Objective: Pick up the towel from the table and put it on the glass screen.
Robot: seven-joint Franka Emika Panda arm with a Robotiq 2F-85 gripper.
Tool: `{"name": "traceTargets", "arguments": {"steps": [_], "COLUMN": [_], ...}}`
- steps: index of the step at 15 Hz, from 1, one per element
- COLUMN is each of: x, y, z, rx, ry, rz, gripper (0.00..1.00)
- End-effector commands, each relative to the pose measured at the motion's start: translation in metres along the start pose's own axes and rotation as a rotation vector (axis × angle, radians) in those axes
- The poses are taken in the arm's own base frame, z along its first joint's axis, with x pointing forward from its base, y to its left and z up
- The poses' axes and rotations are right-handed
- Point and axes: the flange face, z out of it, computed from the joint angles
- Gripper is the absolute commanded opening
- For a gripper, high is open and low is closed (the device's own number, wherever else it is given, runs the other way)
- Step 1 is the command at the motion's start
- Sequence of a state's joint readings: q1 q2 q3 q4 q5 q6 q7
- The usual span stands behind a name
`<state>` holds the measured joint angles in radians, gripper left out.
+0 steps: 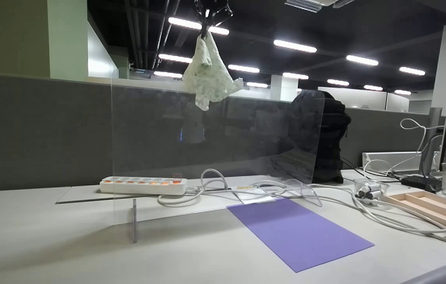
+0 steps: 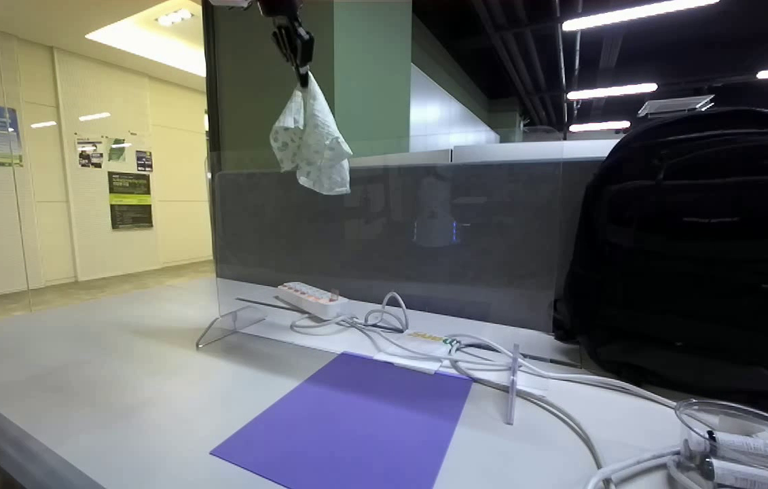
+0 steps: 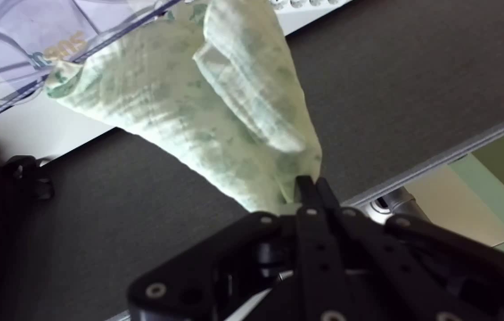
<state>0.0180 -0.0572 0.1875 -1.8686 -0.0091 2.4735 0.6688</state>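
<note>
Towel (image 1: 211,77) aloft | table (image 1: 191,258): purple sheet (image 1: 301,234), power strip (image 1: 144,188) | ceiling lights (image 1: 295,46) lit

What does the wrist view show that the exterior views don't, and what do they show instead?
Only the wrist view: screws on the gripper, and a tube-like thing beyond the grey divider.
Only the outside cameras: ceiling lights in both exterior views, wall posters in an exterior view.
All share: the gripper pinching the towel, the grey divider and the clear screen.
</note>
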Motion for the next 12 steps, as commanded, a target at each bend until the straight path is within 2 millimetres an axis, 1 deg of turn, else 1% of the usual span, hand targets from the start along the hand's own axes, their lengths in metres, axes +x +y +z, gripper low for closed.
{"name": "traceTargets", "arguments": {"steps": [1, 3, 4, 6, 8, 9, 11, 12], "x": [0.0, -0.006, -0.002, -0.003, -0.003, -0.008, -0.017, -0.022], "y": [0.013, 0.02, 0.015, 0.02, 0.02, 0.018, 0.01, 0.007], "z": [-0.016, -0.017, -0.009, -0.011, -0.011, -0.006, -0.006, -0.01], "rx": [0.025, 0.046, 0.027, 0.034, 0.036, 0.081, 0.188, 0.236], "ry": [-0.1, -0.187, -0.139, -0.172, -0.176, -0.226, -0.32, -0.361], "rz": [-0.077, -0.143, -0.103, -0.135, -0.142, -0.144, -0.162, -0.173], "gripper": [0.0, 0.0, 0.01, 0.01, 0.0, 0.0, 0.0, 0.0]}}
